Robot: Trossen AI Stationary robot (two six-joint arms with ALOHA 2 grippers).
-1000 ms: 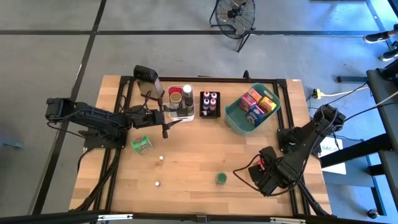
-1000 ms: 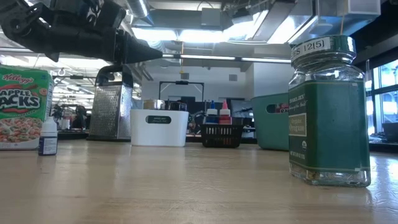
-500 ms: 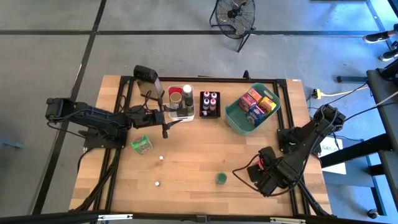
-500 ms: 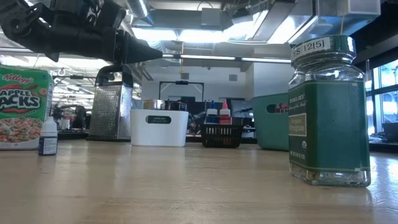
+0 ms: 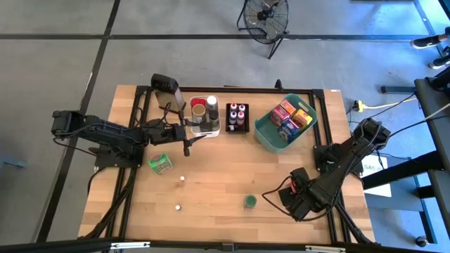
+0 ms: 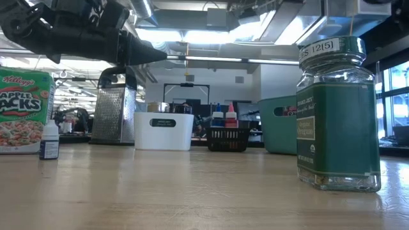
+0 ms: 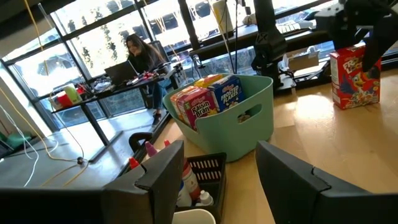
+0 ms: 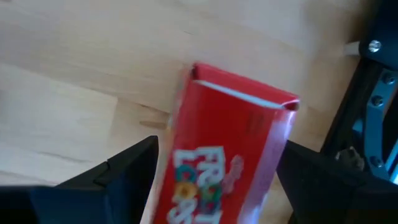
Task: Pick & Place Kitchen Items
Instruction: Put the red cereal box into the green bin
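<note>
Red cereal box lies lengthwise between right hand's fingers.

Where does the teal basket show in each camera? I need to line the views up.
High view: teal basket at the table's far edge, right of centre.
Low view: far back, right of centre.
Left wrist view: mid-picture, cereal boxes inside.
Right wrist view: not in it.
Shared landmark: the black tray of bottles beside it.

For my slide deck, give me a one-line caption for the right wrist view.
Right end effector open around a red Froot Loops box above the wooden table.
</note>
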